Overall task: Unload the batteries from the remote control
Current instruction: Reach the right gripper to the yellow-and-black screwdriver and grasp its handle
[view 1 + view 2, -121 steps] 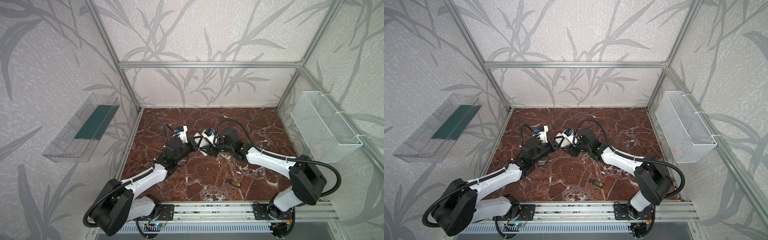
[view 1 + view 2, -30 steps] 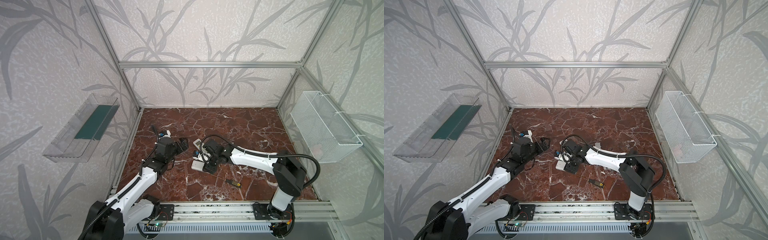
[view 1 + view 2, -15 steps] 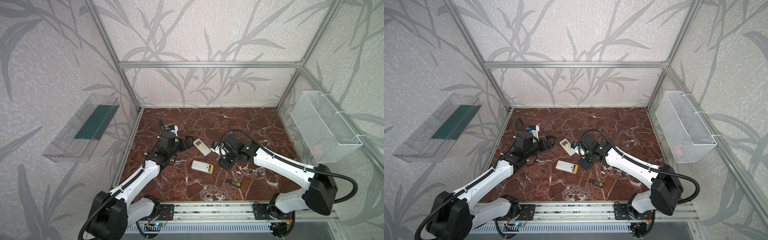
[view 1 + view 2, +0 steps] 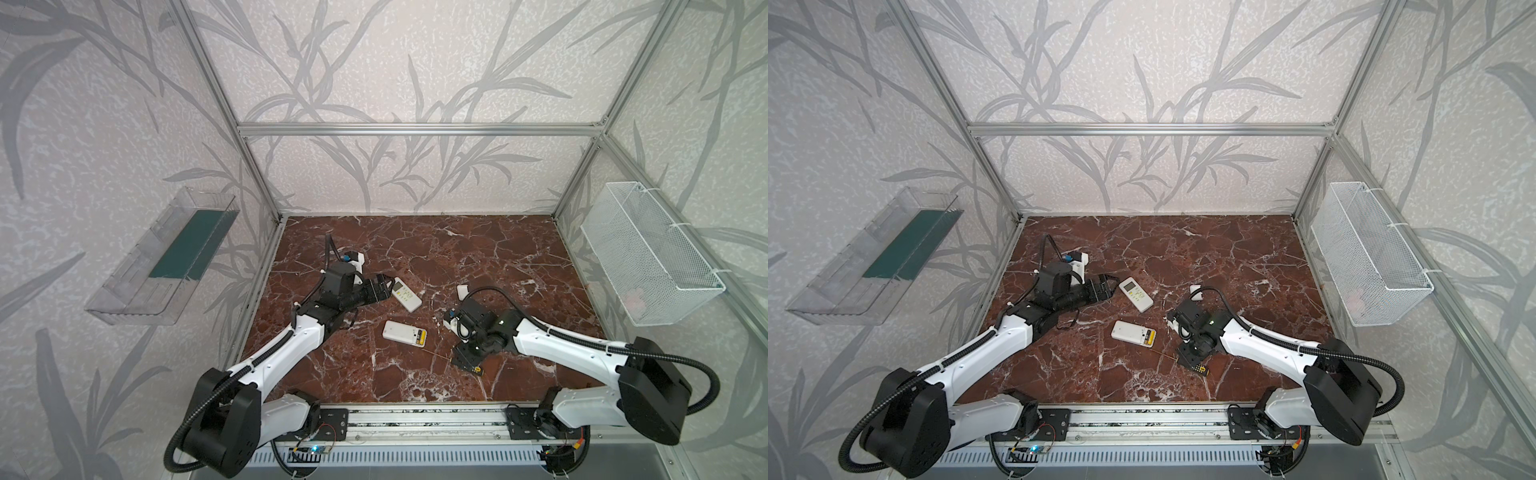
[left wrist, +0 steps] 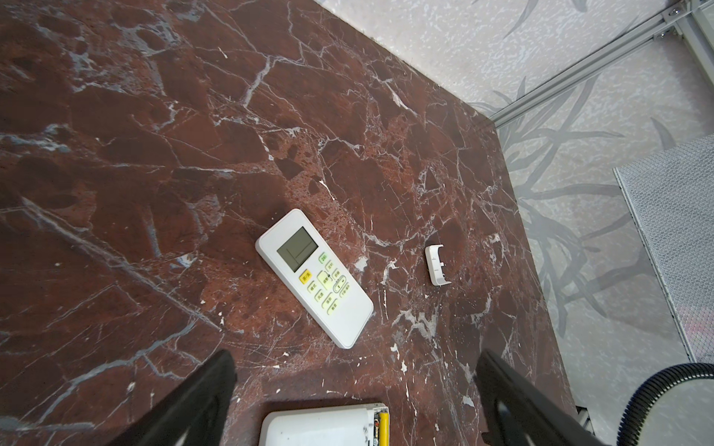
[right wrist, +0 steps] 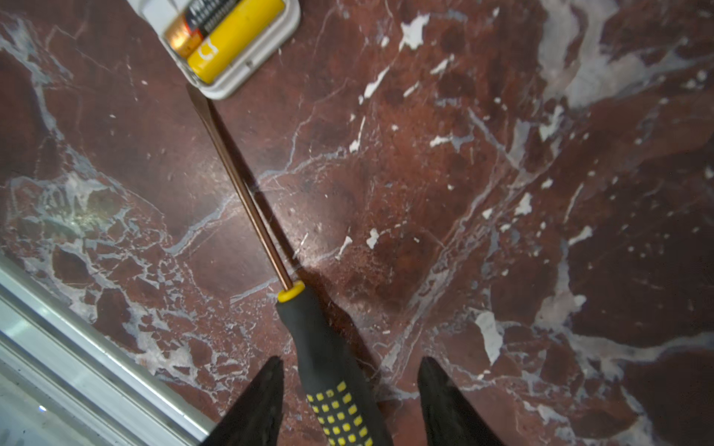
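Marble table [image 4: 478,249]. Left gripper [image 4: 390,287] is held wide open and empty, just left of face-up remote [image 4: 406,294]. Right gripper [image 6: 349,361] is set astride screwdriver [image 6: 317,340] handle, near right; jaws apart, gaps seen both sides. Face-down remote [image 4: 401,331] is laid centre, batteries [image 6: 235,34] seated in its uncovered right end. Cover [image 4: 462,291] is farther right.

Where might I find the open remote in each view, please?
Top view: open remote, centre of the table.
Top view: same place.
Left wrist: cut off at the frame edge.
Right wrist: past the screwdriver tip, cut off.
Shared landmark: its yellow battery.
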